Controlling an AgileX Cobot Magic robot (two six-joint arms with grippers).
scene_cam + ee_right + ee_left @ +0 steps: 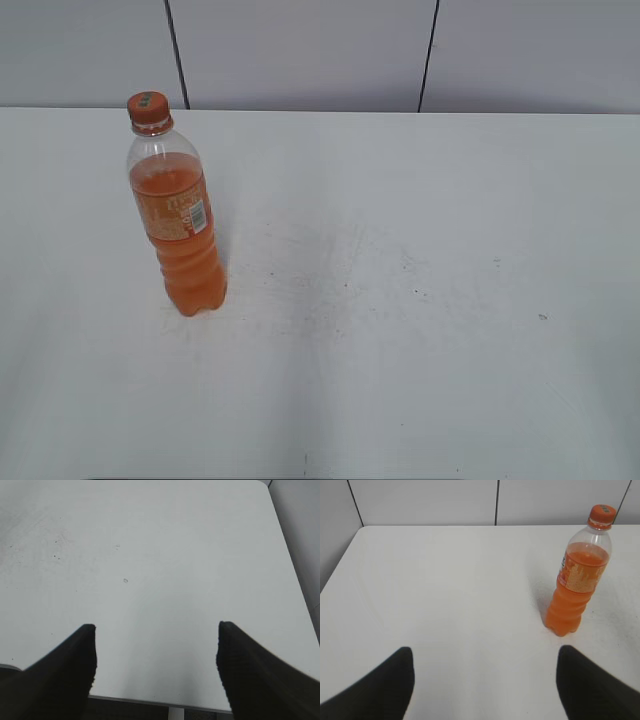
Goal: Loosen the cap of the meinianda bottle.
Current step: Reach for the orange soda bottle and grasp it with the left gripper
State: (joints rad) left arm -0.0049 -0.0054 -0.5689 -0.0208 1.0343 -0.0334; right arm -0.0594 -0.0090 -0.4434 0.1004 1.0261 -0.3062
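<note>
The meinianda bottle (178,225) stands upright on the left part of the white table (400,300). It is clear plastic with orange drink and an orange label with a white barcode patch. Its orange cap (149,108) sits on the neck. The bottle also shows in the left wrist view (576,587) at the right, with its cap (602,515) on top. My left gripper (484,652) is open and empty, well short of the bottle. My right gripper (156,630) is open and empty over the table's near edge. Neither gripper shows in the exterior view.
Grey wall panels (300,50) stand behind the table. The table's near edge (150,700) lies just below the right gripper, and its right edge (295,580) runs along the right wrist view. Small dark specks (420,292) mark the tabletop.
</note>
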